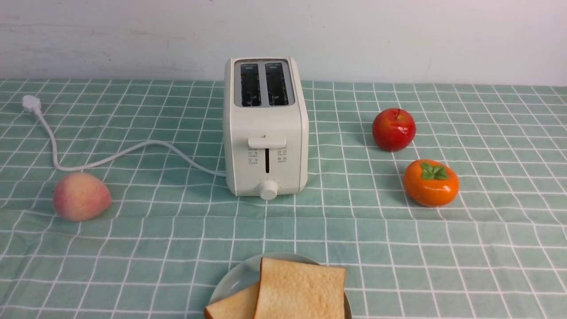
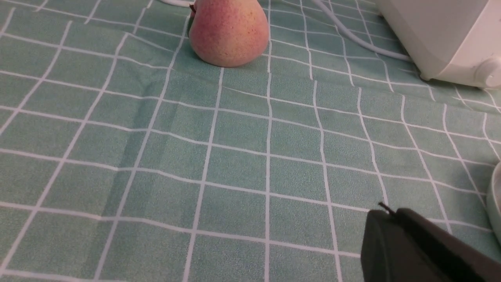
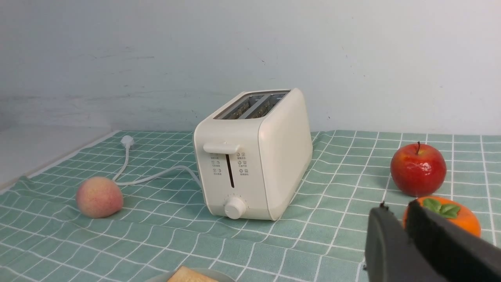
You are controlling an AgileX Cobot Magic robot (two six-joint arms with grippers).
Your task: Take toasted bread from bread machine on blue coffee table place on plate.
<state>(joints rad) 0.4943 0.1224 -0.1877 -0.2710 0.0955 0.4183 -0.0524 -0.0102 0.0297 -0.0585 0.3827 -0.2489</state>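
My two tan toasted bread slices (image 1: 292, 290) and pale blue-green round plate (image 1: 234, 277) are running off the front view's near edge, my black left gripper (image 2: 393, 213) sitting closed and empty, my black right gripper (image 3: 395, 205) showing a slim gap, holding nothing.

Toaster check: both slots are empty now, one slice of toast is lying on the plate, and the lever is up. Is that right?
Not quite. The front view shows two slices on the plate, the upper one overlapping the other. The rest holds: both slots of the toaster are empty and the lever is up.
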